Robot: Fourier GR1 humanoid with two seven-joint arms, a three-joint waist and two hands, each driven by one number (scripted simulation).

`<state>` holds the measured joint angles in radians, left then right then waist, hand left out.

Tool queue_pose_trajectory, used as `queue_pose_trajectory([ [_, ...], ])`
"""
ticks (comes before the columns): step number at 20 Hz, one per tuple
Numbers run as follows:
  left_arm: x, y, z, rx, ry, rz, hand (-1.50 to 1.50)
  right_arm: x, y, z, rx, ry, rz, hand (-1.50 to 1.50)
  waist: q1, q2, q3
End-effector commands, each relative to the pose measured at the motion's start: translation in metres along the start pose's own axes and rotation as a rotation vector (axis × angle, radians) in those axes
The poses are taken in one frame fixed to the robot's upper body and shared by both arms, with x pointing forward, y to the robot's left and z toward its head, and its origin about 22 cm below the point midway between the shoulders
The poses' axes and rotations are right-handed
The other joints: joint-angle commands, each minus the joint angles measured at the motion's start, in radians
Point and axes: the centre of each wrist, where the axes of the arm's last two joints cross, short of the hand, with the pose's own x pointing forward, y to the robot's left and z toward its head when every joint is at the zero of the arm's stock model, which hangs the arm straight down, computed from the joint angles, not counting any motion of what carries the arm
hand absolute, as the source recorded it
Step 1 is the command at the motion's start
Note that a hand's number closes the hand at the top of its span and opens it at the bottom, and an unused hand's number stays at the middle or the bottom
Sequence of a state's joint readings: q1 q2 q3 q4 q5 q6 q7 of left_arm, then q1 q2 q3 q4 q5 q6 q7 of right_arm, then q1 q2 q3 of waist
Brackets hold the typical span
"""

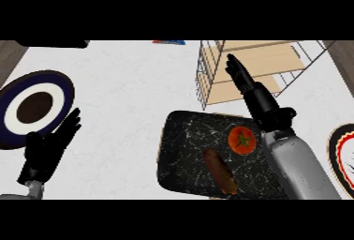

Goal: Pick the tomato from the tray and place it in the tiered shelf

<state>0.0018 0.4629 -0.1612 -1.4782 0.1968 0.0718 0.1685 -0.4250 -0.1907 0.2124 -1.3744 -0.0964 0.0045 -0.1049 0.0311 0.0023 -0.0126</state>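
Observation:
A red tomato [242, 139] with a green star-shaped top lies on the black marbled tray [187, 154], toward its far edge. My right hand [250, 89] is open, fingers straight, stretched above and beyond the tomato with its fingertips over the front of the wire tiered shelf [262, 56] with pale wooden boards. The right forearm runs just right of the tomato without touching it. My left hand [48, 145] rests open at the lower left, fingers up.
A brown sausage-like item [220, 171] lies on the tray below the tomato. A dark blue and white plate [31, 108] sits at the far left, beside the left hand. Another plate's red-and-black rim [343, 152] shows at the right edge.

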Motion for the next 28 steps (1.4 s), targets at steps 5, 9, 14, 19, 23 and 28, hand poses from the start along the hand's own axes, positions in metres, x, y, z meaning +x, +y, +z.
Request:
queue_pose_trajectory([
  [5,-0.031,0.018,0.01,0.182,0.142,0.181,0.0,0.009,-0.094,0.07,-0.593,-0.08,0.353,1.5,-0.151,-0.035,0.011],
  [9,-0.044,0.003,0.013,0.204,0.201,0.288,0.0,-0.045,-0.12,0.158,-0.945,0.361,0.428,1.5,-0.181,-0.02,0.01],
  [14,-0.035,-0.01,-0.001,0.138,0.195,0.285,0.0,-0.014,-0.073,0.23,-0.958,0.231,0.404,-1.5,-0.098,-0.012,0.011],
  [19,-0.031,-0.005,-0.017,0.081,0.177,0.272,0.0,0.022,-0.043,0.253,-0.753,0.238,0.383,-1.5,-0.066,-0.005,0.011],
  [23,-0.024,-0.014,-0.005,0.07,0.161,0.274,0.0,0.055,-0.012,0.256,-0.696,0.295,0.411,-1.5,-0.042,-0.005,0.011],
  [28,-0.02,-0.011,-0.017,0.069,0.169,0.266,0.0,0.091,-0.006,0.238,-0.628,0.431,0.492,-1.5,-0.027,0.002,0.009],
])
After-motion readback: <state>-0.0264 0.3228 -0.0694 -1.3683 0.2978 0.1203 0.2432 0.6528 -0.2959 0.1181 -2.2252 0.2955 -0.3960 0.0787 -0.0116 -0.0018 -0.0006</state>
